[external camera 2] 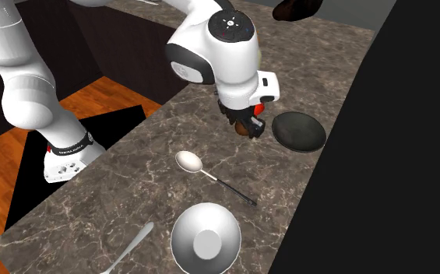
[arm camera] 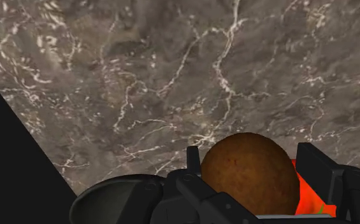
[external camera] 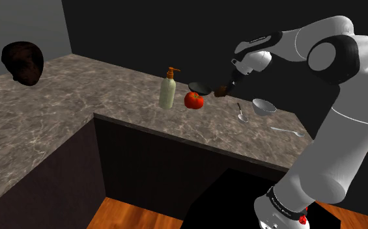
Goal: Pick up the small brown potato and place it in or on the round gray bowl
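Observation:
My gripper (external camera: pixel 223 91) is shut on a small brown potato (external camera: pixel 219 93) and holds it above the marble counter (external camera: pixel 143 110). In the wrist view the potato (arm camera: pixel 250 172) sits clasped between the two black fingers (arm camera: pixel 194 167). A pale grey round bowl (external camera 2: pixel 205 238) stands upright on the counter toward the stand, apart from the gripper (external camera 2: pixel 249 124); it also appears in the shoulder view (external camera: pixel 264 107). A dark round shallow dish (external camera 2: pixel 298 131) lies right beside the held potato (external camera 2: pixel 245 129) and shows by the fingers in the wrist view (arm camera: pixel 108 200).
A red tomato (external camera: pixel 193 100) and a soap dispenser (external camera: pixel 168 91) stand past the dark dish. A spoon (external camera 2: pixel 191 162) and a fork (external camera 2: pixel 132 245) lie near the pale bowl. A dark brown lump (external camera: pixel 23 62) sits far off on the counter. The counter edge drops to a wood floor (external camera: pixel 130 215).

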You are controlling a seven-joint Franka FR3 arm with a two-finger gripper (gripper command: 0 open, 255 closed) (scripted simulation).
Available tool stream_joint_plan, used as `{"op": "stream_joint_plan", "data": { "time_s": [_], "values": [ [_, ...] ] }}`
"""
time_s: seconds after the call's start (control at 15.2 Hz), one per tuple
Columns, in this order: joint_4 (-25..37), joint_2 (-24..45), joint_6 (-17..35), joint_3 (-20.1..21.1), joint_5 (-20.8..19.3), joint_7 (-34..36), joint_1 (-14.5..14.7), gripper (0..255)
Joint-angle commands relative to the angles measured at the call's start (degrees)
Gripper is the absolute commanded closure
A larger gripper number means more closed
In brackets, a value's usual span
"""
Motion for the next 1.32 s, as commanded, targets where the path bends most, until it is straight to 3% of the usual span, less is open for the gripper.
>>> {"op": "stream_joint_plan", "data": {
  "time_s": [0.0,0.33,0.59,1.06,1.19,1.25],
  "values": [
    [0.9,-0.7,-1.3,-0.3,-1.0,0.8,0.1,255],
    [2.5,-2.1,-3.7,-0.6,-2.7,2.5,0.4,255],
    [14.1,8.1,-7.8,1.1,3.4,1.7,-2.2,255],
    [39.7,25.9,-16.7,5.4,10.2,5.0,-10.1,255],
    [49.7,31.9,-20.1,6.8,11.6,7.2,-13.3,255],
    [59.1,37.2,-23.3,8.0,12.5,9.5,-16.3,255]
  ]
}}
